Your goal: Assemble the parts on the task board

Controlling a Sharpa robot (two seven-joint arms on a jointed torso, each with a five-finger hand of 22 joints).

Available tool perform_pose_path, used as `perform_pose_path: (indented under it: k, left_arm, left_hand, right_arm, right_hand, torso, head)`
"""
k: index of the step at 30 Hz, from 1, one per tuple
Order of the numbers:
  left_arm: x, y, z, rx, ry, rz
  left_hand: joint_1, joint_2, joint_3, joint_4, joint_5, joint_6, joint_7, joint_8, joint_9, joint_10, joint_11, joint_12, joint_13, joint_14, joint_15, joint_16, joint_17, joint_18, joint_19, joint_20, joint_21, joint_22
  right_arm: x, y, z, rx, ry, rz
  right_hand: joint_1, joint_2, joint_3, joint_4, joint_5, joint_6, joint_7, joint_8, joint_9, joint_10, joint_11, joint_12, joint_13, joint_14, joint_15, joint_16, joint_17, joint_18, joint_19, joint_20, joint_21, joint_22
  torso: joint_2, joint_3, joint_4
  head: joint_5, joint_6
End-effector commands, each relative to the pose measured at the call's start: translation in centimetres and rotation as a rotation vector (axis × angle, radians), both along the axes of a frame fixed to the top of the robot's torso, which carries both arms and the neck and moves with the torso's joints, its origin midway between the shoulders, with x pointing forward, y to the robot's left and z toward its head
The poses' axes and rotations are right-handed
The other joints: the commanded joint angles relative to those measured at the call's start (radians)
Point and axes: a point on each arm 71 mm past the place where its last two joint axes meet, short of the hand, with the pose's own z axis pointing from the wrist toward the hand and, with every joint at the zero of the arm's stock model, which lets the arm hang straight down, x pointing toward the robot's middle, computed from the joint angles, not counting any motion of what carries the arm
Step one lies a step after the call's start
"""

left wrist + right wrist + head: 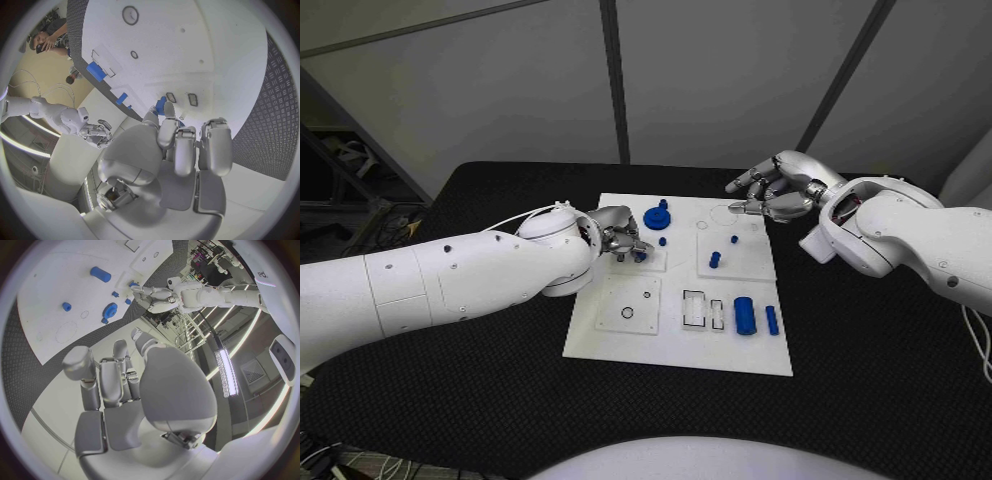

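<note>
The white task board lies in the middle of the black table. On it are a blue gear, small blue pegs, a thick blue cylinder and a thin blue pin. My left hand hovers over the board's far left part, its fingertips pinching a small blue part that the left wrist view shows at the fingertips. Over the board's far right corner my right hand hangs with loosely bent fingers and nothing in them. The right wrist view shows the gear and cylinder.
Outlined recesses and a round hole mark the board's near half. Black table surrounds the board, with a grey partition wall behind the far edge. My left forearm reaches in across the board's left edge.
</note>
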Motion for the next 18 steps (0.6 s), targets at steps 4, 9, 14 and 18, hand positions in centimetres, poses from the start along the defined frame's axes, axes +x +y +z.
perform_pose_path:
  k: [4, 9, 14, 18]
  left_arm:
    - [0.05, 0.04, -0.14, 0.053, 0.002, 0.011]
    - [0.08, 0.09, -0.15, 0.068, -0.004, 0.014]
    - [0.04, 0.16, -0.19, 0.076, -0.001, 0.015]
    - [-0.03, 0.12, -0.24, 0.082, 0.004, 0.012]
  left_hand:
    - [-0.017, 0.001, 0.219, -0.224, 0.008, 0.008, -0.002, 0.007, 0.001, 0.040, -0.032, 0.002, 0.081, 0.103, -0.003, 0.006, 0.263, -0.007, 0.008, -0.002, 0.005, 0.077]
    - [-0.017, 0.000, 0.219, -0.225, 0.008, 0.008, -0.002, 0.007, 0.001, 0.040, -0.032, 0.002, 0.081, 0.103, -0.003, 0.006, 0.263, -0.007, 0.008, -0.002, 0.005, 0.077]
    - [-0.033, 0.000, 0.232, -0.239, 0.011, 0.009, -0.002, 0.008, 0.001, 0.041, -0.032, 0.003, 0.081, 0.103, -0.003, 0.006, 0.263, -0.008, 0.009, -0.002, 0.006, 0.080]
    - [-0.036, 0.000, 0.235, -0.242, 0.012, 0.009, -0.002, 0.009, 0.001, 0.041, -0.032, 0.003, 0.081, 0.103, -0.003, 0.006, 0.263, -0.008, 0.009, -0.002, 0.006, 0.080]
  right_arm:
    - [-0.04, 0.11, 0.18, 0.001, -0.005, 0.009]
    - [-0.05, 0.07, 0.18, 0.000, -0.005, 0.009]
    - [-0.05, 0.07, 0.18, 0.000, -0.005, 0.009]
    - [-0.04, 0.09, 0.17, 0.000, -0.005, 0.010]
  right_hand:
    - [-0.005, -0.001, -0.001, 0.006, 0.005, -0.005, 0.001, -0.001, -0.001, -0.004, -0.003, 0.003, 0.002, 0.023, 0.002, -0.002, 0.041, -0.005, -0.003, 0.001, 0.000, 0.001]
    - [-0.005, -0.001, -0.001, 0.006, 0.005, -0.005, 0.001, -0.001, -0.001, -0.004, -0.003, 0.003, 0.002, 0.023, 0.002, -0.002, 0.041, -0.005, -0.003, 0.001, 0.000, 0.001]
    - [-0.005, -0.001, -0.001, 0.006, 0.005, -0.005, 0.001, -0.001, -0.001, -0.004, -0.003, 0.003, 0.002, 0.023, 0.002, -0.002, 0.041, -0.005, -0.003, 0.001, 0.000, 0.001]
    - [-0.005, -0.001, -0.001, 0.006, 0.005, -0.005, 0.000, -0.001, -0.001, -0.004, -0.003, 0.004, 0.002, 0.023, 0.002, -0.002, 0.041, -0.005, -0.002, 0.001, 0.001, 0.002]
  torso:
    - [0.000, -0.0004, 0.0001]
    - [0.000, 0.0002, 0.0006]
    - [0.000, -0.0003, 0.0008]
    - [0.000, -0.0004, 0.0008]
  head:
    - [0.001, 0.000]
    - [0.002, -0.002]
    - [0.003, -0.003]
    - [0.003, -0.003]
